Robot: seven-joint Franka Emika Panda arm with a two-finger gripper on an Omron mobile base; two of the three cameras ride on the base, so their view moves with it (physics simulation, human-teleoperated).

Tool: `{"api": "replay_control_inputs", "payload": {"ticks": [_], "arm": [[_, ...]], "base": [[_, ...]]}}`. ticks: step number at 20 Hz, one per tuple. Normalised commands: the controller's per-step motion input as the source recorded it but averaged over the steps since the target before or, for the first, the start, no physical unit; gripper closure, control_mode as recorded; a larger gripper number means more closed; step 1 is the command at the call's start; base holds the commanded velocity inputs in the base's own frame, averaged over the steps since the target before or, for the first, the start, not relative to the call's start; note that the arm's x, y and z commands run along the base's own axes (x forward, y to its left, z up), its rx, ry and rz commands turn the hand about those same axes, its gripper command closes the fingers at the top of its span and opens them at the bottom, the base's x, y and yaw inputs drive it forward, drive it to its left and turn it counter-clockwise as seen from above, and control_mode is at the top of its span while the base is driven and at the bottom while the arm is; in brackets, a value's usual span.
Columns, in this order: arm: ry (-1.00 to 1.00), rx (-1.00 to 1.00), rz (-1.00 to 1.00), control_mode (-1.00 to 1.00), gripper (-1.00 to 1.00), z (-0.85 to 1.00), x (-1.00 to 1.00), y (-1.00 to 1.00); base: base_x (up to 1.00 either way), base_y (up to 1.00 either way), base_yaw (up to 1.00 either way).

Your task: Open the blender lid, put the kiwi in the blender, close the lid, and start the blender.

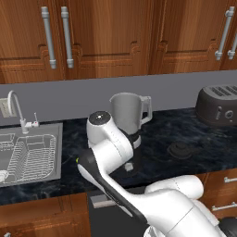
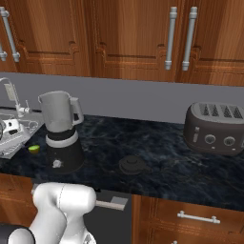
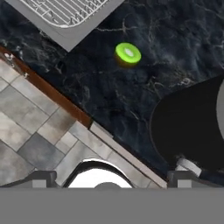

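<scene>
Above and a little right of centre in the hand view, the kiwi (image 3: 128,54) lay on the dark marbled counter (image 3: 166,65), well clear of the two finger tips (image 3: 41,178) that rose at the bottom edge. From the gripper (image 3: 109,181) the fruit lay straight up-frame, only slightly right of the midline between the jaws, which stood spread wide with nothing between them. It showed a bright lime-green cut face with a pale centre and a brownish rim beneath; being round and flat, it offered no long axis to favour, so any pinch across its width looked equally fair. In the right base view the kiwi (image 2: 34,149) sat at the left of the frame, on the counter between the sink (image 2: 12,143) and the blender (image 2: 61,133), near both but touching neither.

The blender's black base filled the right side of the hand view as a dark rounded mass, with its small white knob (image 3: 189,165) low down. Its clear grey jar (image 1: 127,111) stood open-mouthed, with a handle on one side. The blender lid (image 2: 133,165), a round black cap with a raised centre, lay flat on the counter right of the blender, apart from it. A squat dark toaster (image 2: 217,126) stood further right. A steel sink with a wire rack (image 3: 70,13) occupied the upper left of the hand view, above a tiled floor (image 3: 39,131).
</scene>
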Motion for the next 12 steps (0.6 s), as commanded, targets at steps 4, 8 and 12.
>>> {"api": "replay_control_inputs", "payload": {"ticks": [4,8,12], "arm": [[0.03,-0.05,0.05,-1.00,-1.00,-0.33,0.35,0.03],[0.00,-0.09,0.04,-1.00,-1.00,-0.13,0.31,0.24],[0.00,-0.06,0.03,-1.00,-1.00,0.00,0.16,0.09]], "base": [[0.00,0.00,0.00],[0.00,0.00,0.00],[0.00,0.00,0.00]]}}
